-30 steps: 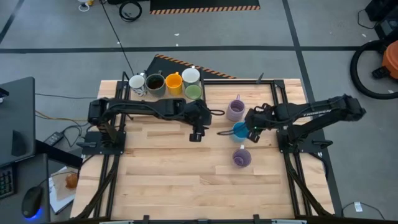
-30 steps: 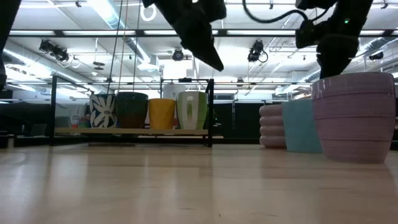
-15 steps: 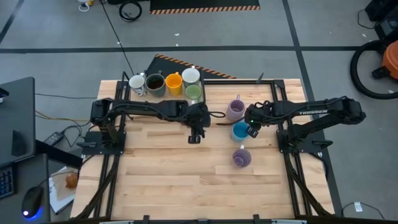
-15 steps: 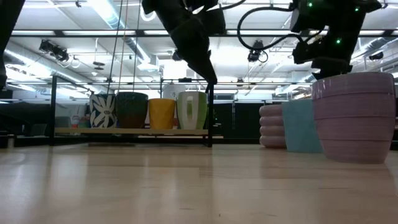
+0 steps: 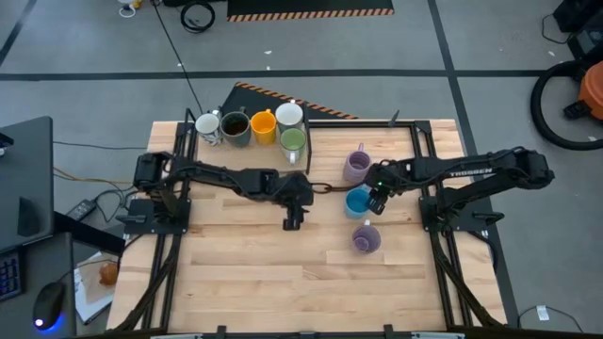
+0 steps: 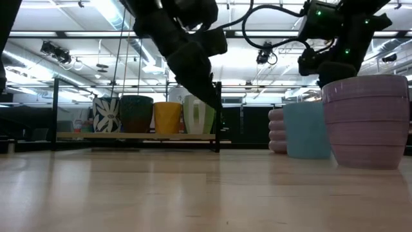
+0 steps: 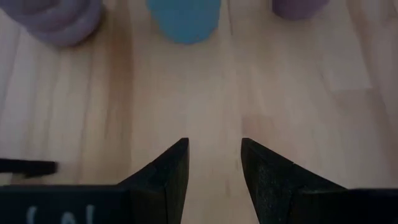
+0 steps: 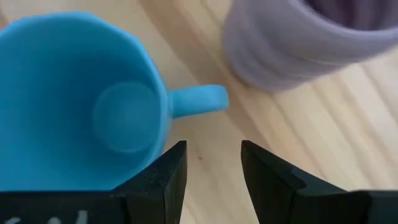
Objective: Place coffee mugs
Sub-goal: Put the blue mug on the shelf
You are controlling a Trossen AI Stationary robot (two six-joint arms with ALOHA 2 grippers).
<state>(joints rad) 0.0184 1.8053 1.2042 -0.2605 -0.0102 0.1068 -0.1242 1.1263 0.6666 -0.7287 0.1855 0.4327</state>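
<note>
A blue mug (image 5: pixel 358 200) stands upright on the table between two lavender mugs (image 5: pixel 356 167) (image 5: pixel 366 238). My right gripper (image 8: pixel 214 168) hangs open just above it, pointing steeply down beside the mug's handle (image 8: pixel 199 99), and shows in the high view (image 5: pixel 377 196) and the low view (image 6: pixel 328 67). My left gripper (image 5: pixel 305 207) is open and slants down toward the blue mug (image 7: pixel 185 18) from the table's left, with bare wood between its fingers (image 7: pixel 214 162). White, dark, orange and green mugs (image 5: pixel 263 125) stand grouped at the far left.
The far mugs stand on a low rack (image 6: pixel 138 136) near the table's far edge. A dark frame rail (image 5: pixel 415 151) runs along the right side. Bare wood (image 5: pixel 245 264) fills the near half of the table.
Both grippers have come down. My left gripper has sunk and shifted toward the table's near edge, now level with the blue mug. My right gripper has dropped closer over the blue mug and edged toward the table's left. Neither has opened or shut.
</note>
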